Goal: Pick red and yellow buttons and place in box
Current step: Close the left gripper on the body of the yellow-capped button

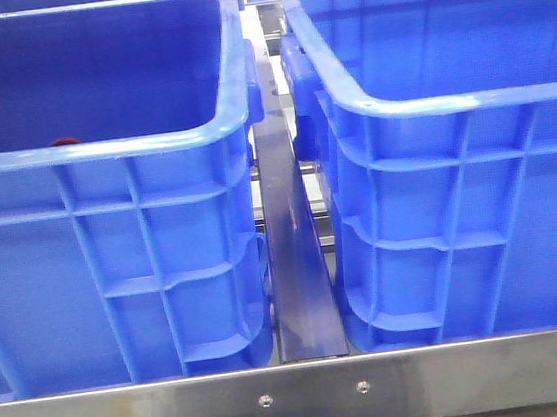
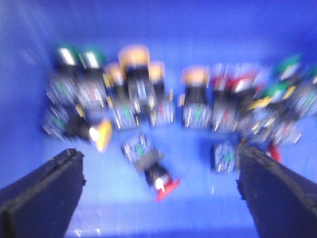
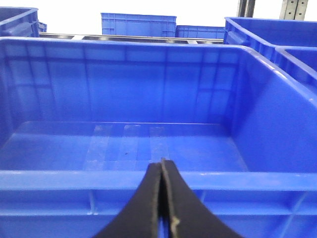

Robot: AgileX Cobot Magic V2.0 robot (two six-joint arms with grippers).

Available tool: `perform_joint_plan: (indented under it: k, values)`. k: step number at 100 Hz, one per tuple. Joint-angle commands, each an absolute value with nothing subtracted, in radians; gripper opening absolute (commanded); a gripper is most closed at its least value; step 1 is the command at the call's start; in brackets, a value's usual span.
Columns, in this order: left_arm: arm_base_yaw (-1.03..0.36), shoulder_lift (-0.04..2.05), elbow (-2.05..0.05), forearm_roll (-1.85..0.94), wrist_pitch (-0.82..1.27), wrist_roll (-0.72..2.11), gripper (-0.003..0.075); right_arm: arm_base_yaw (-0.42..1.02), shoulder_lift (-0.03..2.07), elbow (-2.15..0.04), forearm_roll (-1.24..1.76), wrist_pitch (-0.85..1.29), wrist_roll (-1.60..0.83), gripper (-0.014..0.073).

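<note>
We have the left pincer (image 2: 161,198) spread wide and empty above a heap of push buttons on the floor of the left blue crate (image 1: 101,148), which stands at the worktop's left side. The wrist picture is blurred, so we judge positions loosely. A red button (image 2: 161,183) lies on its side, apart from the heap and roughly between the two fingers (image 2: 42,196); a yellow button (image 2: 99,133) lies tipped over just beside the heap, nearer one finger. More yellow-capped, red and green ones stand packed together in the row beyond.

The red one looks the easier first pick to us: it has free floor around it. We should centre the open jaws over its body, turn the wrist so the fingers close across the narrow body and not along cap and stem, and come straight down, keeping clear of the loose part beside it.

The right pincer (image 3: 162,198) is pressed closed with nothing in it, hanging outside the near wall of the right crate (image 3: 124,99), whose visible floor is bare. That crate at the worktop's right side is where we take the buttons to go.
</note>
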State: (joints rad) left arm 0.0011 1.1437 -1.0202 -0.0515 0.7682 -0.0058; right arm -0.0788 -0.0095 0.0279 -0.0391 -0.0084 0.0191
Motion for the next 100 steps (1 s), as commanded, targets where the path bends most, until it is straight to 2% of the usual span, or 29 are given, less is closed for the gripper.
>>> perform_joint_plan:
  k: [1, 37, 81, 91, 100]
  values:
    - [-0.006, 1.221, -1.124, -0.051, 0.809, -0.041, 0.0606, -0.079, -0.03, 0.033, -0.047, -0.086, 0.021, -0.0094]
    - [-0.006, 1.574, -1.413, 0.031, 1.059, -0.109, 0.0606, -0.079, -0.03, 0.033, -0.047, -0.086, 0.021, -0.0094]
    - [-0.006, 1.808, -1.583, 0.031, 1.088, -0.126, 0.0603, -0.079, -0.03, 0.033, -0.047, -0.086, 0.021, -0.0094]
    - [-0.006, 1.823, -1.583, 0.031, 1.084, -0.126, 0.0569, -0.079, -0.03, 0.033, -0.047, -0.086, 0.021, -0.0094]
    - [-0.006, 1.824, -1.583, 0.031, 1.074, -0.126, 0.0503, -0.079, -0.03, 0.033, -0.047, -0.086, 0.021, -0.0094]
